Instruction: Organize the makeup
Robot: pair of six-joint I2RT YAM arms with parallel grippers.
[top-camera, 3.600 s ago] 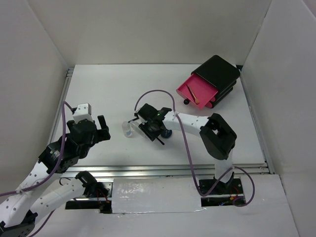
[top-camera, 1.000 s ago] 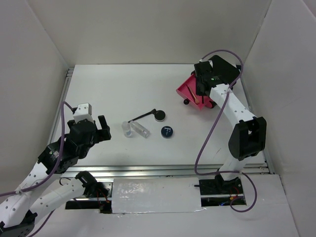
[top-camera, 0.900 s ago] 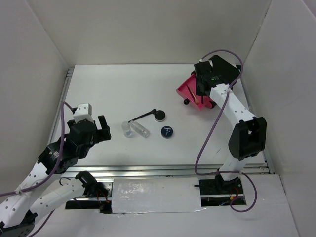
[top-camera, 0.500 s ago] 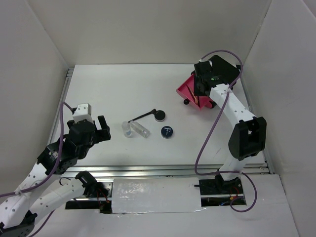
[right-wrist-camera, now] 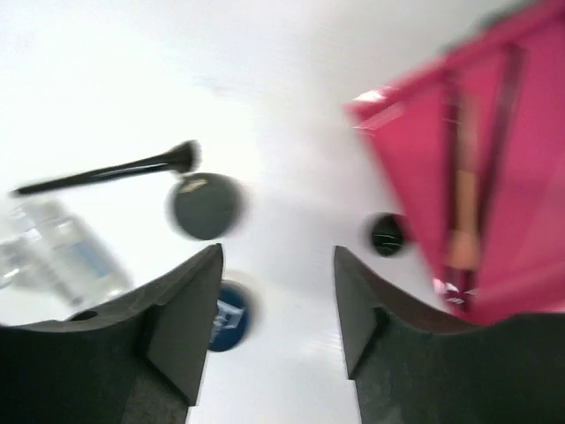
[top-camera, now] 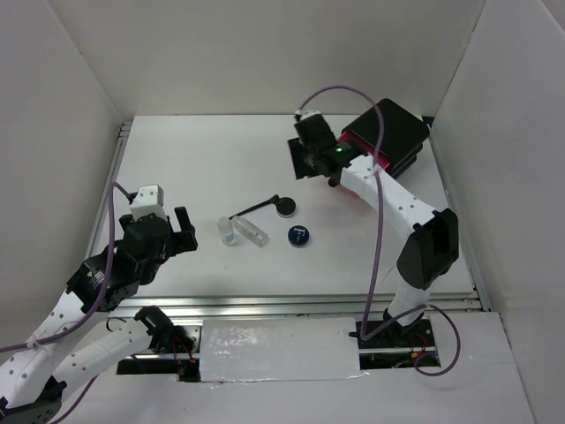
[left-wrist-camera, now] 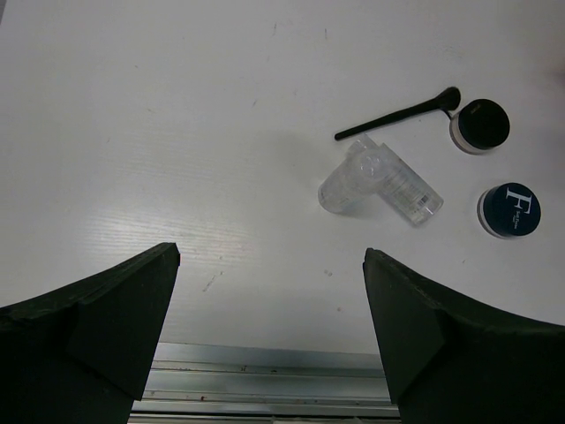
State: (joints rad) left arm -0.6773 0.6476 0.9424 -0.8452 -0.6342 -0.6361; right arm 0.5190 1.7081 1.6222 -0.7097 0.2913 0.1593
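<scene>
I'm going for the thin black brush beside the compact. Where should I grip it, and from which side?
Probably at mid-handle, coming straight down from above with the jaws across its length. The thin black brush lies flat on the table, so only its narrow width can be pinched. Its head end sits close to the black compact, and its tail nears the clear vial.

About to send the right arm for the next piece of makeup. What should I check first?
1. Right gripper open and empty: ok.
2. Left gripper open, holding nothing: ok.
3. Pink drawer open: ok.
4. Dark-blue compact standing alone: ok.
5. Brush head clear of black compact: cannot tell.
6. Vial and tube apart: not ok, touching.
</scene>
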